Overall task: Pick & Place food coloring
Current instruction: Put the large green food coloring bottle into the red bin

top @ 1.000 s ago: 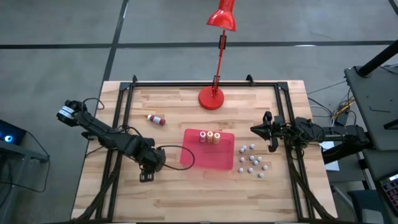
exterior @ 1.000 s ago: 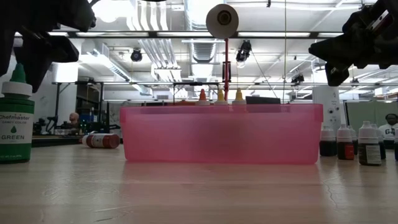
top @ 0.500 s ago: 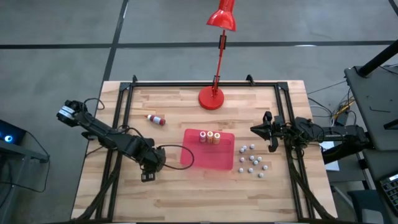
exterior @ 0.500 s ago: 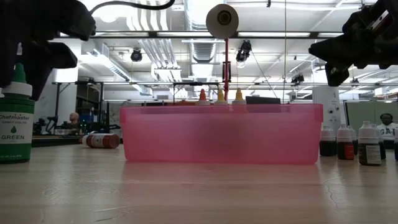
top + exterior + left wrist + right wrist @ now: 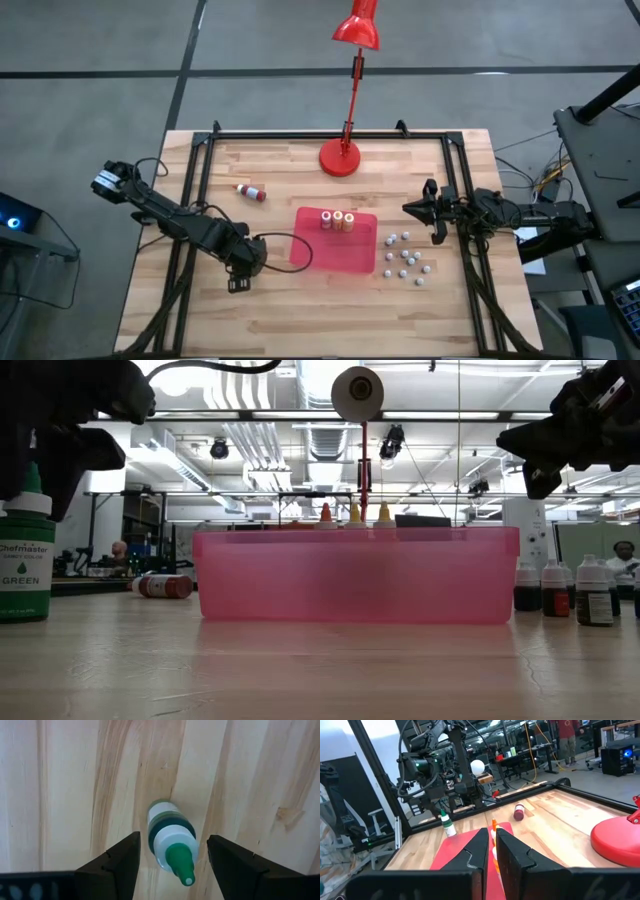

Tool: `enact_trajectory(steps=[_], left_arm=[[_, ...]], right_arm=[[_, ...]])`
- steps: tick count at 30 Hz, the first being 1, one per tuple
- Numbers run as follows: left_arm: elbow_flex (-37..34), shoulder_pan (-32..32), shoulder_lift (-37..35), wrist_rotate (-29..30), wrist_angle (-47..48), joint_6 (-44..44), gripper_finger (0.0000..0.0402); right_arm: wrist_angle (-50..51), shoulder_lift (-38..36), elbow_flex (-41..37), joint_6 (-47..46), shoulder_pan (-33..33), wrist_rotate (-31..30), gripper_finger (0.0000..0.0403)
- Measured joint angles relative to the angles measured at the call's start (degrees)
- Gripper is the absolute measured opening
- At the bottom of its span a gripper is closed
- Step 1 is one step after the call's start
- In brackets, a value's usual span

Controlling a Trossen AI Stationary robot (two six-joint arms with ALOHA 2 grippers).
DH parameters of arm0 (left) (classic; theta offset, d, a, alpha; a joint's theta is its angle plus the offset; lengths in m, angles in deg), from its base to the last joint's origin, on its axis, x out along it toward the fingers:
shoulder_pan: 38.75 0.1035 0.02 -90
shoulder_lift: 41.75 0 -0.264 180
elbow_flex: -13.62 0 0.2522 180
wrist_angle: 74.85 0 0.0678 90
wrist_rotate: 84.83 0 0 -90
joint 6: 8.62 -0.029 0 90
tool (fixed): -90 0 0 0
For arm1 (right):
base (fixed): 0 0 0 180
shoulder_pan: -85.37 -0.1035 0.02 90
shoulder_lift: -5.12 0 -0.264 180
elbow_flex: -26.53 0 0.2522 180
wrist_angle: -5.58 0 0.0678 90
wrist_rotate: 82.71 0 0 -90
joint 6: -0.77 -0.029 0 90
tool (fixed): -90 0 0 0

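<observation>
Hangs over the green-capped bottle (image 5: 172, 832) with the left gripper (image 5: 237, 283): fingers (image 5: 112, 865) half open, one on each side of the bottle and apart from it, nothing grasped. Stands upright on the bare wood, that bottle, at the near left, just left of the red tray (image 5: 305, 255). Looks like the pick step, just ahead of the grasp.

Calls next for a short straight drop, a squeeze on the body below the cap, then a lift clear of the tray wall and a carry rightward to join the three bottles (image 5: 337, 220) already upright at the tray's far side.

Leaves open wood all round the green bottle, so no crowding on the close. Lies well off at the far left, the red-capped bottle (image 5: 251, 192), on its side. Waits at the right with the right gripper (image 5: 412, 210), fingers clenched on nothing, beyond the cluster of small white-capped bottles (image 5: 405, 258).
</observation>
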Motion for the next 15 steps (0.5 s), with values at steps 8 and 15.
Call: enact_trajectory(steps=[8, 15], left_arm=[[0.0, 0.0, 0.0, -0.2, 0.0, 0.0, 0.014], [0.0, 0.0, 0.0, -0.2, 0.0, -0.2, 0.0089]], right_arm=[[0.0, 0.0, 0.0, 0.0, 0.0, 0.0, 0.0029], [0.0, 0.0, 0.0, 0.0, 0.0, 0.0, 0.0029]])
